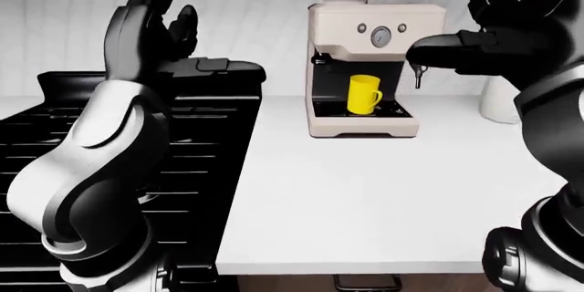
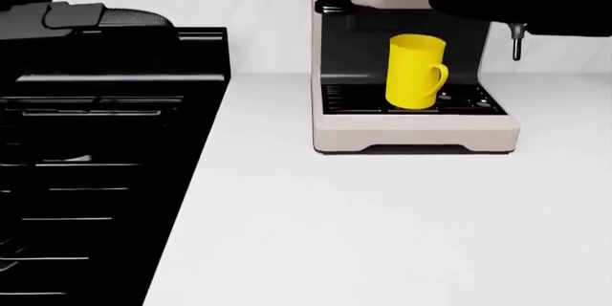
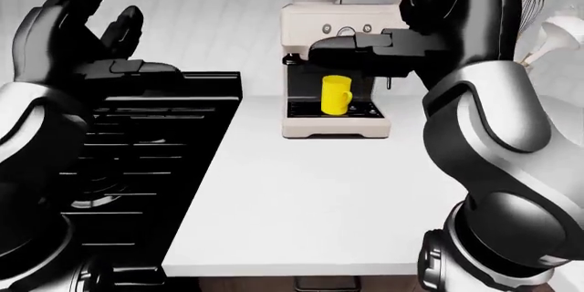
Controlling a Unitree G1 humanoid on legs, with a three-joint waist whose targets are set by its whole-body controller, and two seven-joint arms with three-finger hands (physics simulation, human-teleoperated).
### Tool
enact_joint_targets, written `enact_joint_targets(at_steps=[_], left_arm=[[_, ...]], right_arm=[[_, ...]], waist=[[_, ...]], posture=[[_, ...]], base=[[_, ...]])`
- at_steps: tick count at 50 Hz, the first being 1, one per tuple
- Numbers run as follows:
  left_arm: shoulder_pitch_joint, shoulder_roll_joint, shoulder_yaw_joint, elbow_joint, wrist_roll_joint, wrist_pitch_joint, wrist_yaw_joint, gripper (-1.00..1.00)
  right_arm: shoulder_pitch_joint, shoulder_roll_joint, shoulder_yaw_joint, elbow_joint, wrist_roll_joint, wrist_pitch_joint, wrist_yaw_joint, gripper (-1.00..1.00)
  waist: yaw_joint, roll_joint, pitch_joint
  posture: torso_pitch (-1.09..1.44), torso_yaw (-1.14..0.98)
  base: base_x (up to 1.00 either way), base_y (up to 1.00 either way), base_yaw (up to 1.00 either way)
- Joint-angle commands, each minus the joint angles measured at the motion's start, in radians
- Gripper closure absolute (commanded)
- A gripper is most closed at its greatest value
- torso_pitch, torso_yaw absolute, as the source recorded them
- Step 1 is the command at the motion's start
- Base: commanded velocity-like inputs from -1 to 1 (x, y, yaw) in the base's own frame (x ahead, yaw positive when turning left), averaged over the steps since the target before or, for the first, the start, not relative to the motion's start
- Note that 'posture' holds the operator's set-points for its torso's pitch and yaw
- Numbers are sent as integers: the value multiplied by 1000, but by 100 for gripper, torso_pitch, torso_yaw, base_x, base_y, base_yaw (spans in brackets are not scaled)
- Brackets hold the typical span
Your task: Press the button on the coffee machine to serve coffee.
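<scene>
Your 2 black hands, left hand (image 1: 150,22) and right hand (image 1: 511,22), are raised with fingers apart before the beige coffee machine (image 1: 365,66) holding a yellow plastic mug (image 1: 363,94) on the white bench (image 1: 365,196).

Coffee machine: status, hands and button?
Both hands open: left hand raised over the stove, right hand level with the panel. Coffee machine button not pressed yet; yellow mug on drip tray. Nothing in the way.

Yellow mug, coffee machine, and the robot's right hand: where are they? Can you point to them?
yellow mug (image 2: 413,73), head view, on its side wall.
coffee machine (image 1: 376,17), left-eye view, on its beige panel above the dials.
right hand (image 1: 511,28), left-eye view, on its palm.
</scene>
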Motion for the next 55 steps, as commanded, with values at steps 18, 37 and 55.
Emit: enact_joint_targets(at_steps=[18,37,55], left_arm=[[-28,10,5,-9,1,-29,2,-100],[-131,6,-38,145,80,-134,-55,-100],[-137,12,-15,123,58,-109,-42,-100]], right_arm=[[-25,-7,-7,-6,-6,-19,-3,-100],[-55,21,11,2,-19,1,-12,-100],[-276,121,115,224,-226,8,106,-100]], waist=[[3,-2,-44],[11,-4,-69],[4,7,-68]], posture=[[-60,0],[-65,0],[-65,0]], base=[[0,0,0],[0,0,0],[0,0,0]])
